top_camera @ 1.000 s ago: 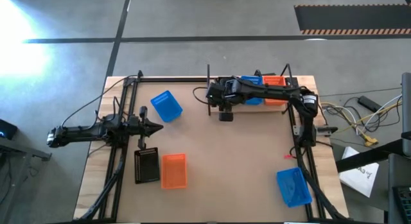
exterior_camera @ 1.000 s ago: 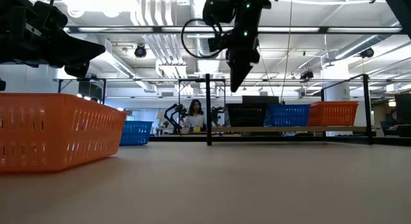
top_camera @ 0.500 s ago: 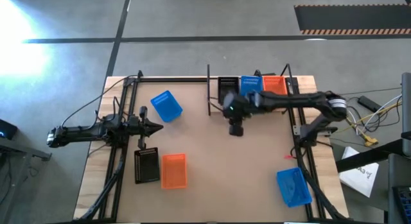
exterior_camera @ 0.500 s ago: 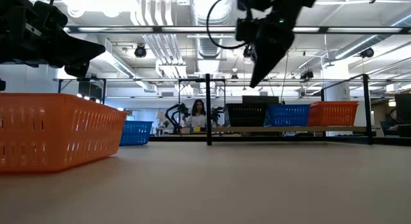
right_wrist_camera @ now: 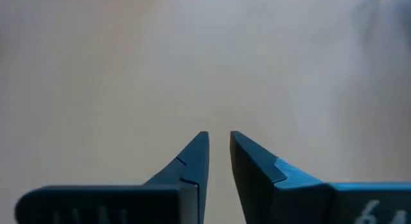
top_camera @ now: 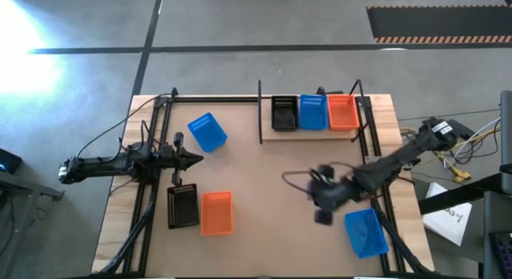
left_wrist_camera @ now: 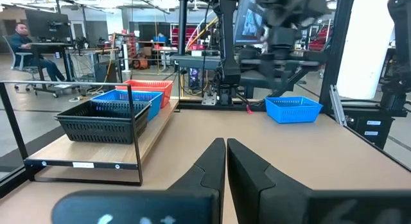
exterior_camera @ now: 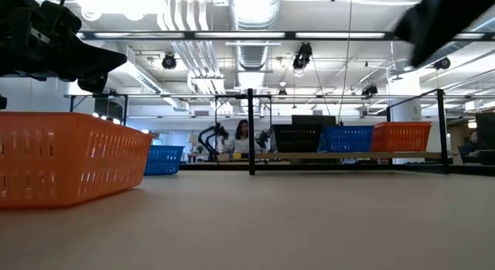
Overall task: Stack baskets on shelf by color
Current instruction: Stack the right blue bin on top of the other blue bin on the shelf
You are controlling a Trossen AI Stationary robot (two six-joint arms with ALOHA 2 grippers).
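Right gripper: empty, fingers nearly together with only a narrow gap, pointing down at bare tabletop. It hangs over the table's near right part, just beside a loose blue basket by the near right corner. The right arm reaches in low and outstretched from the right edge, angled toward the table's middle; its outline is smeared in the high view.

Left gripper: fingers pressed together, holding nothing. The left arm lies level and straight along the table's left side, tip pointing toward the centre.

Shelf: pale plank with black rod frame at the far right of the table. On it, side by side in a row: black basket, blue basket, orange basket. Whether any of these is a stack of more than one cannot be told.

Loose on the table:
- tilted blue basket, far left, near the left gripper's tip;
- second black basket, near left;
- second orange basket, touching or just beside that black one, large at the low view's left.
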